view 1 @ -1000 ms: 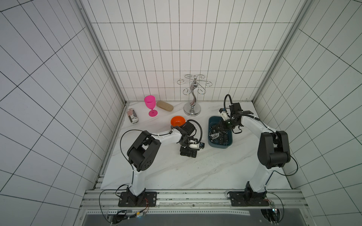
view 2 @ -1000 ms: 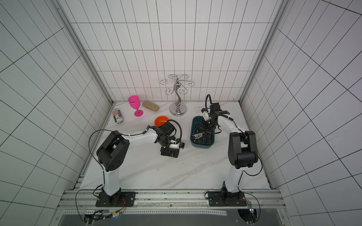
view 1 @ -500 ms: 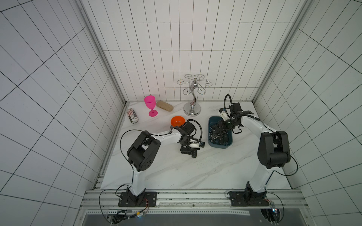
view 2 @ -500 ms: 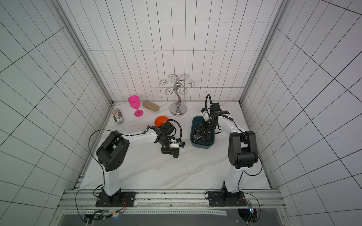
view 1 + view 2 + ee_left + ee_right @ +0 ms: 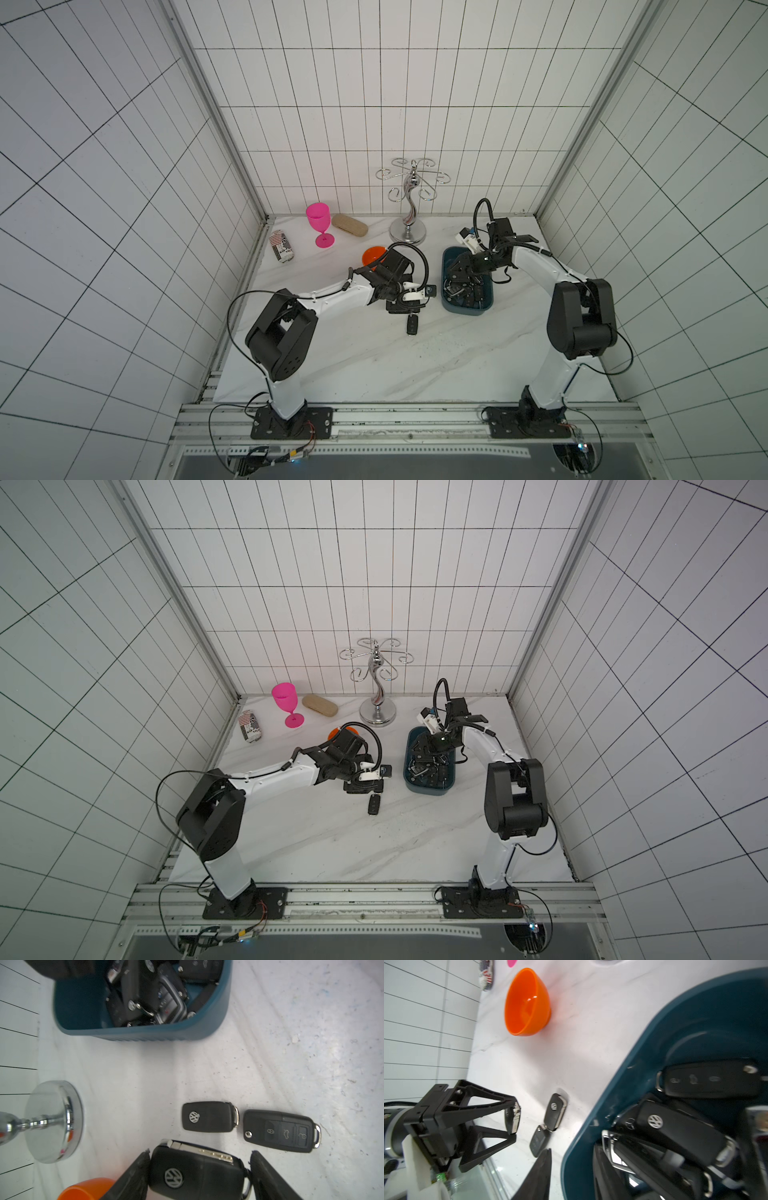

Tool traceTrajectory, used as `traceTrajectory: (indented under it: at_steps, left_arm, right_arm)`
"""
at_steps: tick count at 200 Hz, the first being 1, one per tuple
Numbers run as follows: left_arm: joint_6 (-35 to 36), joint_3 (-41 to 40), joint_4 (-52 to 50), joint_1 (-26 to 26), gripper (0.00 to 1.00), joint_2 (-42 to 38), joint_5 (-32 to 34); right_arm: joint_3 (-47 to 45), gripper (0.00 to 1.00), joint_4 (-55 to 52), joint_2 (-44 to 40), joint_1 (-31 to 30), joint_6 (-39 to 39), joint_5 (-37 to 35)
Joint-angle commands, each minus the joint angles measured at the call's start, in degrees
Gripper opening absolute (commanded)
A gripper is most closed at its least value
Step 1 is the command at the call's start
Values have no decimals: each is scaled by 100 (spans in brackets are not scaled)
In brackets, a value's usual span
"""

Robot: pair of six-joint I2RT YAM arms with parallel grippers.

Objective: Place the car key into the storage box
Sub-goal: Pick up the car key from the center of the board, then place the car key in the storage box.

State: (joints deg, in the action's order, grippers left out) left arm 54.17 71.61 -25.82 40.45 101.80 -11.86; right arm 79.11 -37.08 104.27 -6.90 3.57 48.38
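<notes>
- Reading the table as a clock face in both top views, with 12 at the back wall and 6 at the arm bases, the dark teal storage box (image 5: 467,311) sits at about 2 o'clock on the marble tabletop (image 5: 374,365).
- The left gripper (image 5: 200,1155) is clamped on a black car key (image 5: 195,1174). One of its fingers (image 5: 133,1176) presses each end, and the badge faces the wrist camera.
- That held key is outside the box, between 8 and 9 o'clock of it and apart from its wall. The key is clear of the tabletop.
- Two loose keys lie end to end on the marble at 6 o'clock of the left gripper. One is badge-up (image 5: 208,1116), the other button-side up (image 5: 280,1130), and their ends nearly touch.
- The right gripper (image 5: 455,281) hangs over the box's 9 o'clock side with its jaws a little apart and nothing between them but the rim. In the right wrist view, one finger is outside the wall with a strip of table showing between them.
- A heap of black keys (image 5: 683,1130) fills the box.
- An orange bowl (image 5: 371,254) stands at 11 o'clock, partly hidden by the left arm.
- A chrome hook stand (image 5: 409,235) rises at 12 o'clock.
- A pink goblet (image 5: 319,222) and a tan case (image 5: 350,225) stand near each other at the back, toward 11 o'clock.
- A printed can (image 5: 281,251) lies on its side at 10 o'clock against the side wall.
</notes>
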Motion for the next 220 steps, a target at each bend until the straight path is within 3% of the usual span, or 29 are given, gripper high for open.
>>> traceTrajectory:
  at_steps: [1, 71, 128, 220]
  left_arm:
    - [-315, 251, 556, -10, 71, 15, 141]
    - [-886, 736, 1573, 77, 71, 502, 967]
    - [-954, 874, 1617, 208, 70, 545, 1071]
    - [-1026, 955, 1445, 630, 71, 411, 1035]
  right_arm:
    - [-23, 36, -88, -13, -48, -23, 1243]
    - [-63, 38, -11, -41, -450, -35, 1659]
    - [10, 50, 79, 107, -560, -46, 1310]
    - [166, 51, 249, 411, -593, -121, 1278]
